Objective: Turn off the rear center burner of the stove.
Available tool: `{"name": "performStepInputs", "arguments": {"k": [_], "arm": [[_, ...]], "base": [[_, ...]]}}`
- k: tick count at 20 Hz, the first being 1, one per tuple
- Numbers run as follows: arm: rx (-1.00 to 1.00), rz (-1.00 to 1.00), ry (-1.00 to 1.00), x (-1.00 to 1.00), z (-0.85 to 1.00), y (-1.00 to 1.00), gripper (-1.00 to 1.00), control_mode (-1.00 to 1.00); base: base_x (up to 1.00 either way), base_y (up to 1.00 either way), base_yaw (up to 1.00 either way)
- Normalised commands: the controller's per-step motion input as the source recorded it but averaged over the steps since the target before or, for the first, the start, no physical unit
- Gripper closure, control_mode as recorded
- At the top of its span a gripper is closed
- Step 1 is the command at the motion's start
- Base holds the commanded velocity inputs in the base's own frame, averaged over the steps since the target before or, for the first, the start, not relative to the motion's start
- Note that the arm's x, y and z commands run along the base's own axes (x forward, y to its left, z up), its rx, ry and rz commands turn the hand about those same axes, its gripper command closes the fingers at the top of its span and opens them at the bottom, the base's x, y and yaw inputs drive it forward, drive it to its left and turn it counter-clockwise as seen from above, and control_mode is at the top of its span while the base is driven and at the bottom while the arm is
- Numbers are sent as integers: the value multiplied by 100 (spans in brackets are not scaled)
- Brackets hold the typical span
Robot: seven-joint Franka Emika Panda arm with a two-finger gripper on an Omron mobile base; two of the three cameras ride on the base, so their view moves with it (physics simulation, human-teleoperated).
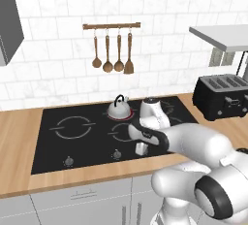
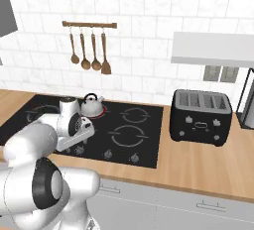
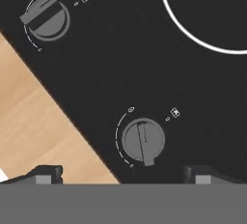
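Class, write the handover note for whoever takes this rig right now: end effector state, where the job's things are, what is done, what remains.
End effector: open, empty, hovering low over the stove's front knob row, straddling one grey knob without touching it.
Rear center burner: ring glows red under the small kettle, so it reads as on.
Done: approach to the knobs.
Left: confirm this knob serves the rear center burner, close on it, turn it off.

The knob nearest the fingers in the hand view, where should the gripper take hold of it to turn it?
Grip the raised bar across the round grey knob, one finger on each long flat side, coming straight down from above the stove glass. The bar gives flat faces to pinch; the low round rim would likely slip. The gripper is open, its fingers straddling it.
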Motion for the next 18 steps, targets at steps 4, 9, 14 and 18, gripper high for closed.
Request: {"name": "performStepInputs", "arguments": {"k": [4, 9, 14, 18], "arm": [[0, 0, 0, 22, -19, 0, -100, -100], [0, 0, 0, 10, -10, 0, -100, -100], [0, 0, 0, 0, -26, 0, -100, -100], [0, 0, 0, -1, -21, 0, -100, -100]], "base": [[0, 0, 0], [0, 0, 0], [0, 0, 0], [0, 0, 0]]}}
